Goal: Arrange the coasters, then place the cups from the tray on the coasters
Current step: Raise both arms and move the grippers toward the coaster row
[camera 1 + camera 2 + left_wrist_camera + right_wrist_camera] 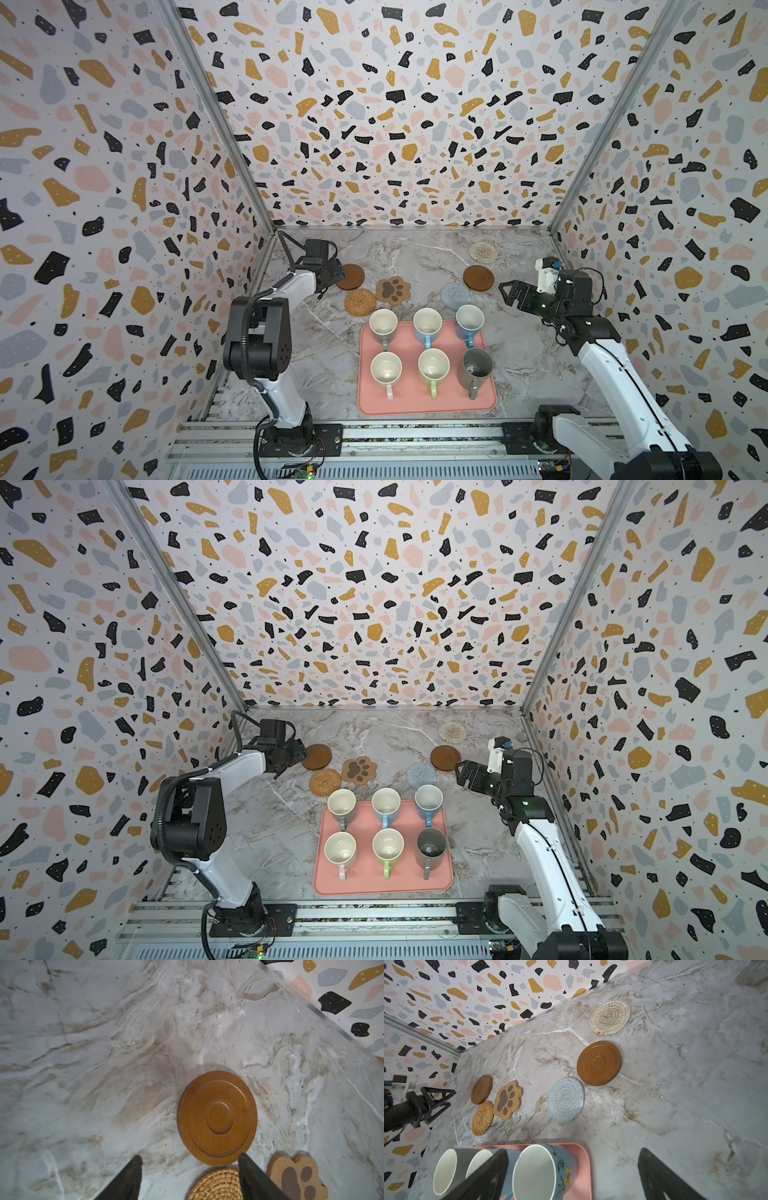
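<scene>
Hovering left gripper at near edge of left brown disc coaster, flat on marble tabletop beside rattan coaster; jaws spread, nothing pinched. Probably light, rigid, slick, thin: pinch across rim. Right gripper spread, empty.

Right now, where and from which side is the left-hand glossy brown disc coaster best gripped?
Probably pinch its rim from above, on the left side nearest the arm: the glossy brown disc coaster lies flat on the marble table, and the tan rattan round crowds its front edge.
</scene>
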Robot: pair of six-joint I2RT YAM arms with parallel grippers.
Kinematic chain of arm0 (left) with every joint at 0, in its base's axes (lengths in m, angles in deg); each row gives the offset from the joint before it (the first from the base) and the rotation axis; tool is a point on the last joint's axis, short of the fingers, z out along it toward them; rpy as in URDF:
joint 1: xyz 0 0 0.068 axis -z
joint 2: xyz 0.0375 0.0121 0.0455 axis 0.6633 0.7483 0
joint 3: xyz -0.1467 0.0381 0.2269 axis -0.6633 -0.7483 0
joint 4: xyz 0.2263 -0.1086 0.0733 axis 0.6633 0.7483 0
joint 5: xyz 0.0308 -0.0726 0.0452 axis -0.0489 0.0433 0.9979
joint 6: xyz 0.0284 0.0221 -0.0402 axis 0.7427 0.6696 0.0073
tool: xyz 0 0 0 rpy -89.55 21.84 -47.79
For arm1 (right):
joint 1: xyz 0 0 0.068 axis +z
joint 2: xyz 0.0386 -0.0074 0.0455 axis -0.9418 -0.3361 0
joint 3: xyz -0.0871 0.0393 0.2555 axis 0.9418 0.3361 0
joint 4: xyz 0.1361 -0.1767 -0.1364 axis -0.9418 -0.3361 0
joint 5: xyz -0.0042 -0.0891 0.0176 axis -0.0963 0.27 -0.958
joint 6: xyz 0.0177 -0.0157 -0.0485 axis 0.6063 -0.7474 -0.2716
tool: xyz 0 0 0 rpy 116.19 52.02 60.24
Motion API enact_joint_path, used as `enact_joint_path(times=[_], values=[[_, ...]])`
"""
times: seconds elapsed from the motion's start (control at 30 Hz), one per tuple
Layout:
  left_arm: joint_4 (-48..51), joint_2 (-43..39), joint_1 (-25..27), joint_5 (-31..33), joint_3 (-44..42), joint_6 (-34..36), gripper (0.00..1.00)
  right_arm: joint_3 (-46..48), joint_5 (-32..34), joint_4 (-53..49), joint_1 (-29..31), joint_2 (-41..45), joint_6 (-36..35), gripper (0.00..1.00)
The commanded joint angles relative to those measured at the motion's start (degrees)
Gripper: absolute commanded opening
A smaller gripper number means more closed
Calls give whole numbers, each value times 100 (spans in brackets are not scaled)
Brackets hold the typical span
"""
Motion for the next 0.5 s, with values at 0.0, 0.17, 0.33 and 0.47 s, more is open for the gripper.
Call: enact_joint_path(times=[0.0,0.17,0.33,0.47], values=[[-224,189,36,-278,109,-35,73,-52,-71,-233,23,22,-62,99],[-158,539,6,-300,286,17,67,126,-110,-131,29,200,223,99],[-193,623,-3,-148,292,-29,61,221,-14,-158,28,424,234,99],[-193,709,-3,-124,338,-47,58,221,-42,-185,34,377,217,99]])
